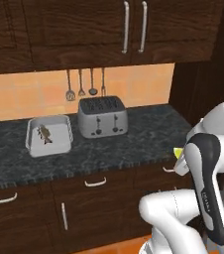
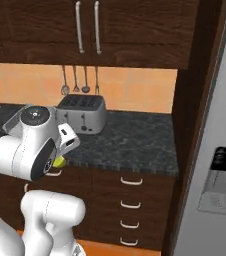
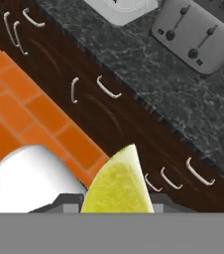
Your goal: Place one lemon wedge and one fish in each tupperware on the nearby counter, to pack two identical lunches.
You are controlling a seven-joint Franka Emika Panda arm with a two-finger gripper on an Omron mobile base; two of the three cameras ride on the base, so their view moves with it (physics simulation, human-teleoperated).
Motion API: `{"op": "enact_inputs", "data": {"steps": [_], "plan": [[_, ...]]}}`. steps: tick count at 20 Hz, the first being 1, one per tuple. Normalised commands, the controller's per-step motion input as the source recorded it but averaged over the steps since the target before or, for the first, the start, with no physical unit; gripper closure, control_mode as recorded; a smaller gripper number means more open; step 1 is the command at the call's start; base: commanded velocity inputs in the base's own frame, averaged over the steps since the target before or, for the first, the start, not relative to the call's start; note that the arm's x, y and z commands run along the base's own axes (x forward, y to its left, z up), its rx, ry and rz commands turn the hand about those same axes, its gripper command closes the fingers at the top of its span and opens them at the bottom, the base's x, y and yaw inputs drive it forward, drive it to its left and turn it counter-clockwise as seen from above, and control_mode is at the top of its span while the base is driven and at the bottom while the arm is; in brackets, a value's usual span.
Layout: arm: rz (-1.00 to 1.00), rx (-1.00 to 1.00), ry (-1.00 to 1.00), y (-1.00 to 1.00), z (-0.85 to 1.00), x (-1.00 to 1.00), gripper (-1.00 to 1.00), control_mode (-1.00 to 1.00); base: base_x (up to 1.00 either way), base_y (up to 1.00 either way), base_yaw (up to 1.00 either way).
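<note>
The speckled table (image 1: 134, 144) stretches beyond the pincer (image 3: 117, 208), carrying a toaster (image 1: 103, 117) and a tupperware (image 1: 49, 135) holding one fish (image 1: 45, 133). The pincer grips a lemon wedge (image 3: 117, 183) over the floor.

Toaster (image 1: 103, 117) beside tupperware (image 1: 49, 135)

Even rendered light, warm glow on tiled backsplash (image 1: 29, 94) under dark cabinets, soft low-res pics, no glare
</note>
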Motion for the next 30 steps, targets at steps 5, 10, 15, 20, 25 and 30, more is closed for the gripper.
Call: {"op": "enact_inputs", "data": {"steps": [5,10,15,20,25,30], "plan": [[0.0,0.0,0.0,0.0,0.0,0.0,1.0,1.0,0.59,1.0,0.0],[0.0,0.0,0.0,0.0,0.0,0.0,1.0,1.0,0.58,1.0,0.0],[0.0,0.0,0.0,0.0,0.0,0.0,1.0,1.0,0.65,1.0,0.0],[0.0,-0.02,0.0,-0.02,-0.21,0.14,1.0,-1.0,0.31,0.3,0.0],[-0.03,0.0,0.0,-0.54,-0.39,0.61,1.0,-1.0,0.0,0.0,0.0],[-0.04,0.0,0.0,-0.27,-0.18,1.0,1.0,-1.0,0.0,0.0,0.0]]}}
